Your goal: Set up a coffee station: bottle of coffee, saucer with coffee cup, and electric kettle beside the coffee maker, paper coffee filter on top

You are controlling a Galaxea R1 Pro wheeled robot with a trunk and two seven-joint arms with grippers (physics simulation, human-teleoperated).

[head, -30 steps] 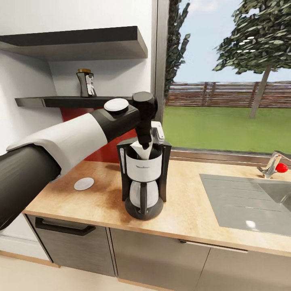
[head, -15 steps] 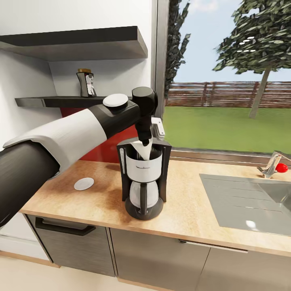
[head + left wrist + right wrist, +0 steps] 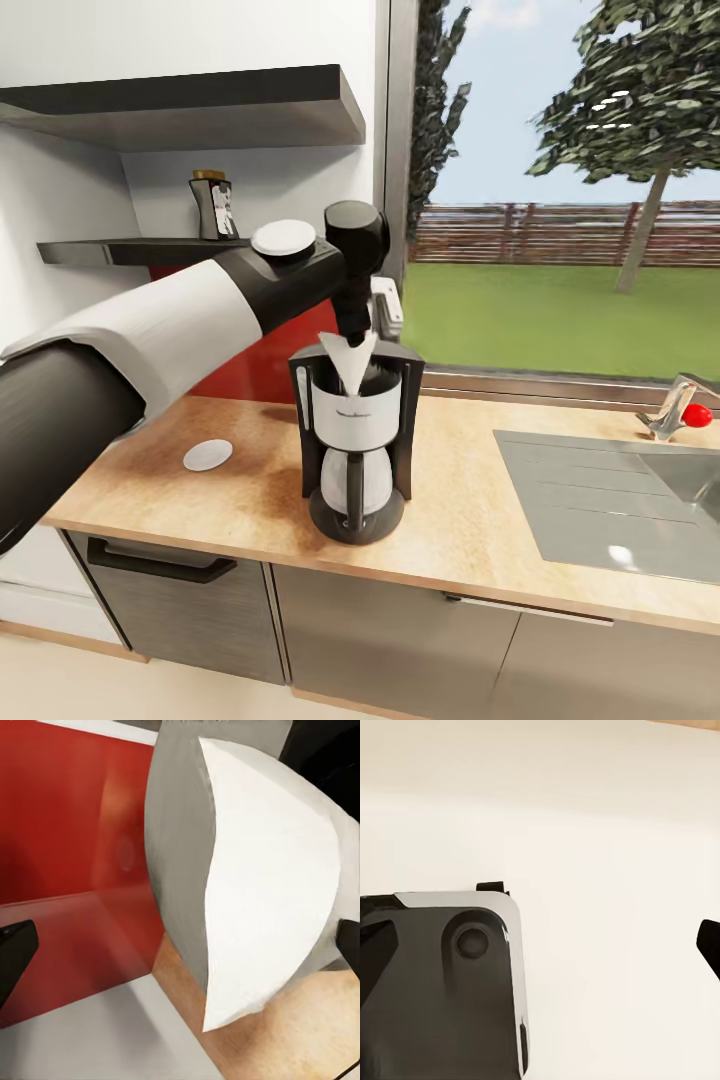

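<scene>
The black and white coffee maker [image 3: 357,440] stands on the wooden countertop [image 3: 470,530]. A white paper filter [image 3: 349,362] sticks up cone-shaped out of its top. My left gripper [image 3: 358,332] hangs just above it, pointing down. In the left wrist view the filter [image 3: 262,892] sits between the fingertips [image 3: 15,945], which stand wide apart, so the gripper is open. The dark bottle of coffee [image 3: 212,207] stands on the lower wall shelf [image 3: 130,250]. A small white round disc [image 3: 207,455] lies on the counter to the left. My right gripper [image 3: 540,945] is open.
A steel sink [image 3: 620,500] with a tap [image 3: 675,405] is set into the counter's right part. A window [image 3: 560,180] is behind the coffee maker, and a second shelf [image 3: 200,105] hangs above. The right wrist view has a glossy black box [image 3: 442,982] on a pale surface.
My left gripper has risen a little above the coffee maker. More of the paper filter now stands out of the top.
</scene>
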